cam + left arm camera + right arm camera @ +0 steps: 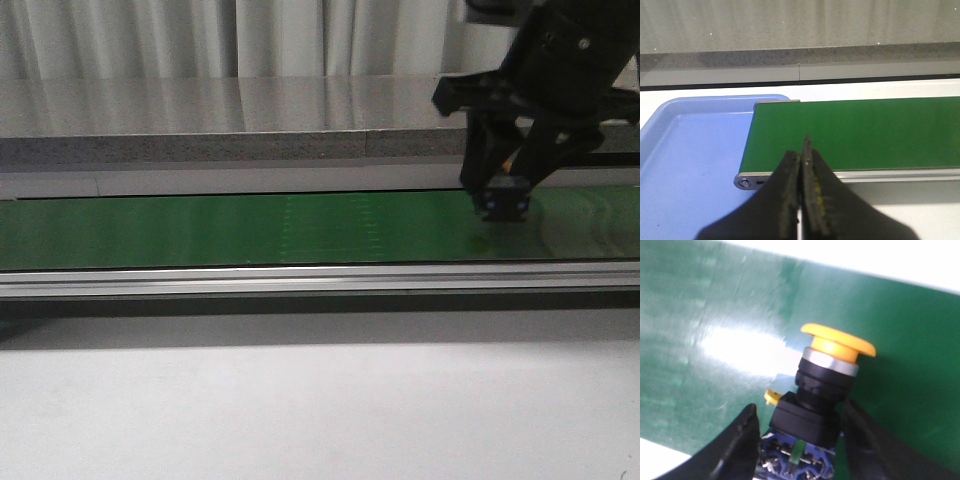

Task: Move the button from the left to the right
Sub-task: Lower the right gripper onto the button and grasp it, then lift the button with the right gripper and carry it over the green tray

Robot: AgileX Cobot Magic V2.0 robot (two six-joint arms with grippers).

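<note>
The button [826, 385] has a yellow mushroom cap, a black body and a blue block with a small green mark at its base. My right gripper [801, 409] is shut on it, one finger on each side of the base. In the front view the right gripper [503, 190] holds the button [506, 200] just above the right part of the green conveyor belt [250, 228]; a faint shadow lies on the belt below it. My left gripper [803, 156] is shut and empty, over the near rail at the belt's left end [850, 132].
A light blue tray [685, 150] lies beyond the belt's left end. A silver rail [300, 278] runs along the belt's near side. A grey stone-like ledge [200, 148] and curtains stand behind. White tabletop [300, 400] lies in front.
</note>
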